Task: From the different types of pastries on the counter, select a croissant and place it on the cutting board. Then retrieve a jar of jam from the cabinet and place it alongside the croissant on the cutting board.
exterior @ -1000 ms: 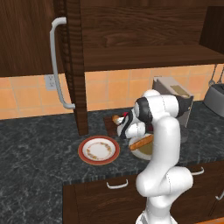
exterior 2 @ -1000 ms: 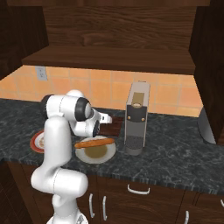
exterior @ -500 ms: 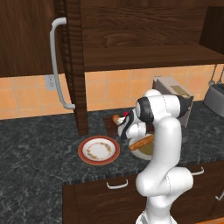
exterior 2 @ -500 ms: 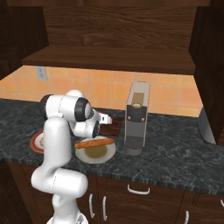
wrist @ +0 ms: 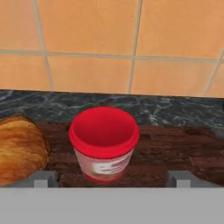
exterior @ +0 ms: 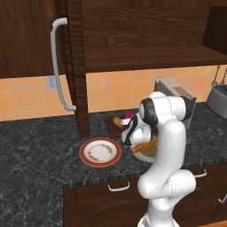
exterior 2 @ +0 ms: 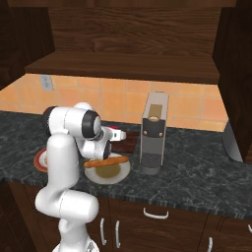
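Jam jar and croissant share the cutting board, with the gripper's fingers spread wide on either side of the jar.

In the hand view, the croissant sits at the left edge on the dark cutting board; the jar of jam stands upright at centre, just beside it and apart from the two fingertips at the bottom, so the gripper is spread and grips nothing. In the left base view, the cabinet with its curved handle fills the upper left, a red-rimmed plate lies left of centre on the counter, and the croissant and jar show at centre beside the arm. The stick pastry lies on a cream plate right of that.
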